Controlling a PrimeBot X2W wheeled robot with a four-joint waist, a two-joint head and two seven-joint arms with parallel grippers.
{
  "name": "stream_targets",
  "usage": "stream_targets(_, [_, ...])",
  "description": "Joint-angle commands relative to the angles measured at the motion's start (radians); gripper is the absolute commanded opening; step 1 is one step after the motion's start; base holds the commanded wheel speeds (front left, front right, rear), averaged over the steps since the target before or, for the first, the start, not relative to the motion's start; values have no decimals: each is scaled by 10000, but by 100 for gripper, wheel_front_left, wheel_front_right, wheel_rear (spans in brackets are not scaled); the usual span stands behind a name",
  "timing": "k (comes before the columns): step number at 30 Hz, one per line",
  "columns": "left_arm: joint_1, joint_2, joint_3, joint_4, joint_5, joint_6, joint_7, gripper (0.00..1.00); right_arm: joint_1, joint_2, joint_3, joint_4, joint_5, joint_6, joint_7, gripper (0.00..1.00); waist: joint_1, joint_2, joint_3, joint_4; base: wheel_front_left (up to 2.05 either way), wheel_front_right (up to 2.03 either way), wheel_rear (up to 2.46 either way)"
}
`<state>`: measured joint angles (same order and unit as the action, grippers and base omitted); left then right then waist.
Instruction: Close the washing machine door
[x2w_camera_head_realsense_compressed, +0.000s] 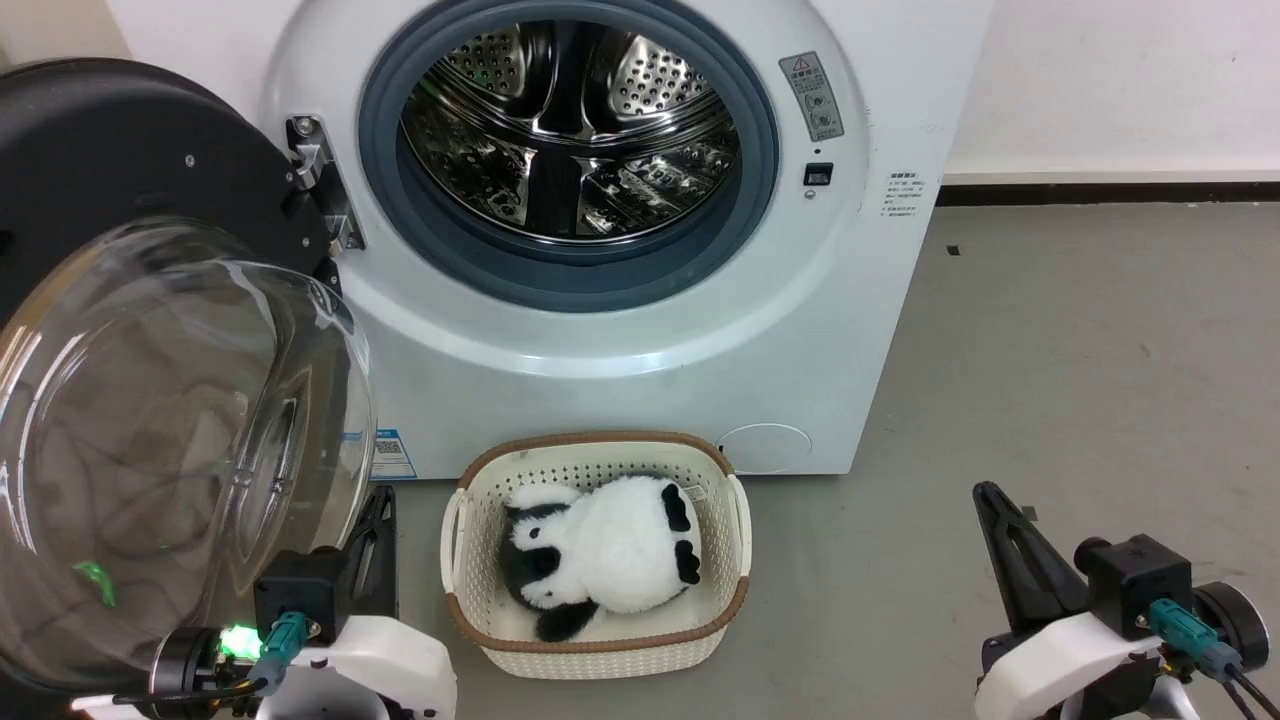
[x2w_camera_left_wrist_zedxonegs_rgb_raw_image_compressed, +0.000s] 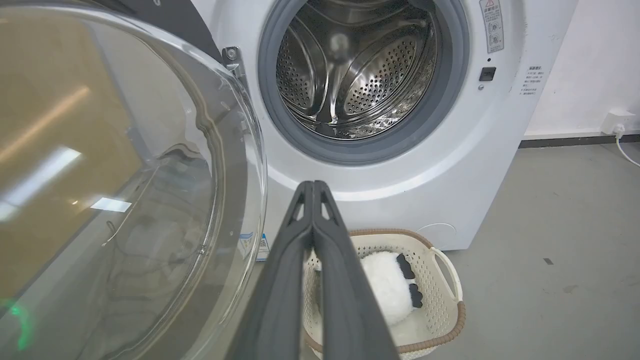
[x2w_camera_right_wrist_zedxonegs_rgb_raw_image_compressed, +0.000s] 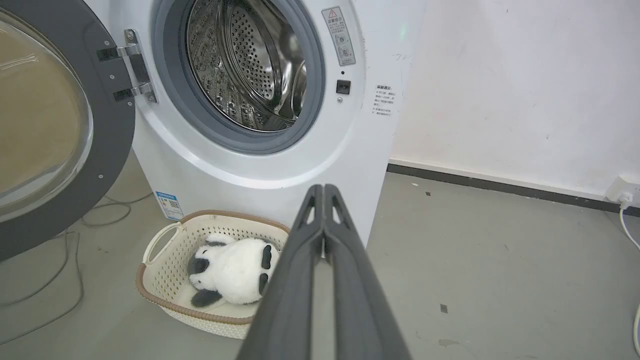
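Two claws have their long fingers pressed flat together and hold nothing. The door (x2w_camera_head_realsense_compressed: 170, 430) stands swung wide open at the left of the head view. It hangs on a metal hinge (x2w_camera_head_realsense_compressed: 320, 185) at the left side of the porthole, black rim behind and clear glass bowl bulging toward the camera. The left claw (x2w_camera_head_realsense_compressed: 382, 500) is at the lower left, just beside the lower right edge of that bowl; whether it touches the glass cannot be told. The right claw (x2w_camera_head_realsense_compressed: 988, 492) is at the lower right, above bare grey floor (x2w_camera_head_realsense_compressed: 1080, 360), well apart from the washer (x2w_camera_head_realsense_compressed: 640, 370).

The washer takes up the upper centre. A grey-blue ring (x2w_camera_head_realsense_compressed: 570, 282) frames the steel drum (x2w_camera_head_realsense_compressed: 570, 130). A small blue sticker (x2w_camera_head_realsense_compressed: 390, 455) shows on the washer's lower left front, next to the glass. At the bottom centre, a cream basket (x2w_camera_head_realsense_compressed: 600, 440) sits on the floor just in front of the washer. A black-and-white panda plush (x2w_camera_head_realsense_compressed: 610, 550) lies inside it. In the right wrist view, thin cables (x2w_camera_right_wrist_zedxonegs_rgb_raw_image_compressed: 65, 240) trail across the floor below the open door.
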<state>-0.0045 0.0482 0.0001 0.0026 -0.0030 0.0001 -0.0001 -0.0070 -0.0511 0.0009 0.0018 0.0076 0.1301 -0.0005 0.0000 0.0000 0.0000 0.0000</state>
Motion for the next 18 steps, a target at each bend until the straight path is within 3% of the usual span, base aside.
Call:
stream_targets(1, [45, 20, -1, -26, 30, -1, 1, 0, 70, 9, -9, -18, -76, 6, 5, 0, 0, 0, 0, 0, 0, 0, 0])
stream_targets(18, [45, 20, -1, -26, 30, -1, 1, 0, 70, 9, -9, -18, -76, 6, 5, 0, 0, 0, 0, 0, 0, 0, 0])
